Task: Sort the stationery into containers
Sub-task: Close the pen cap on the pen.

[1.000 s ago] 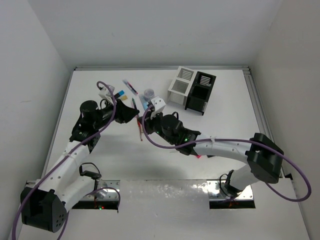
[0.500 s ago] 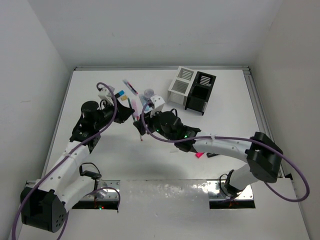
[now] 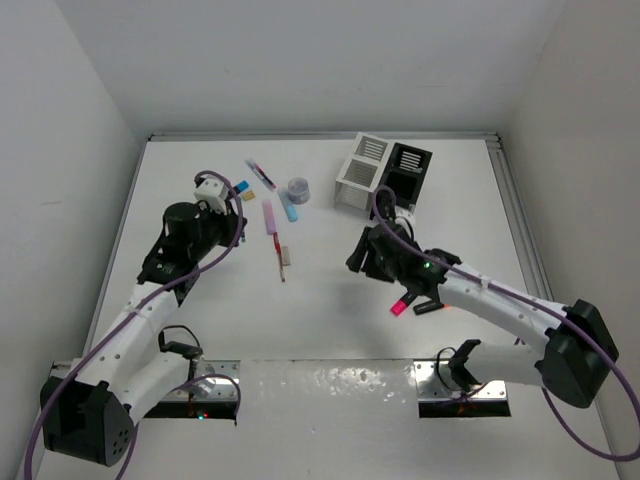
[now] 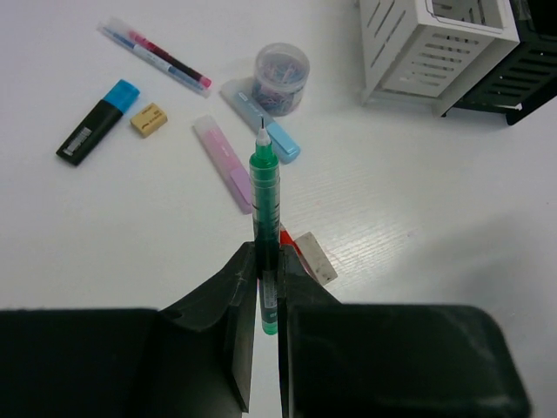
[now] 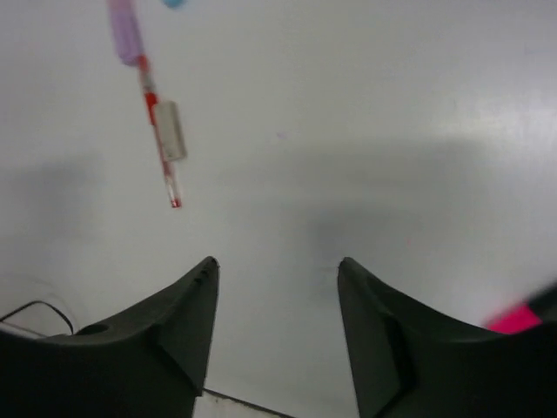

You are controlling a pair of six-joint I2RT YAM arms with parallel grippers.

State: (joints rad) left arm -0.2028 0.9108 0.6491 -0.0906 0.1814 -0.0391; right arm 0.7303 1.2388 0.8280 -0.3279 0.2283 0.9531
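My left gripper (image 4: 265, 261) is shut on a green pen (image 4: 265, 187), which sticks out forward above the table; in the top view this gripper (image 3: 238, 228) sits left of the scattered stationery. Beneath it lie a pink stick (image 4: 224, 163), a blue stick (image 4: 277, 139) and a red pen (image 4: 291, 244) with a beige tag. My right gripper (image 5: 277, 266) is open and empty over bare table, right of the red pen (image 5: 161, 144); in the top view it (image 3: 357, 262) is below the white container (image 3: 362, 170) and black container (image 3: 405, 180).
A blue-ended highlighter (image 4: 97, 132), a beige eraser (image 4: 149, 119), a thin red-and-blue pen (image 4: 157, 57) and a round piece (image 4: 281, 78) lie at the back left. A pink-ended highlighter (image 3: 402, 305) lies under my right forearm. White walls enclose the table.
My right arm has pulled back to the right, away from the left gripper, and its jaws have opened. The left gripper has shut on the green pen and moved a short way.
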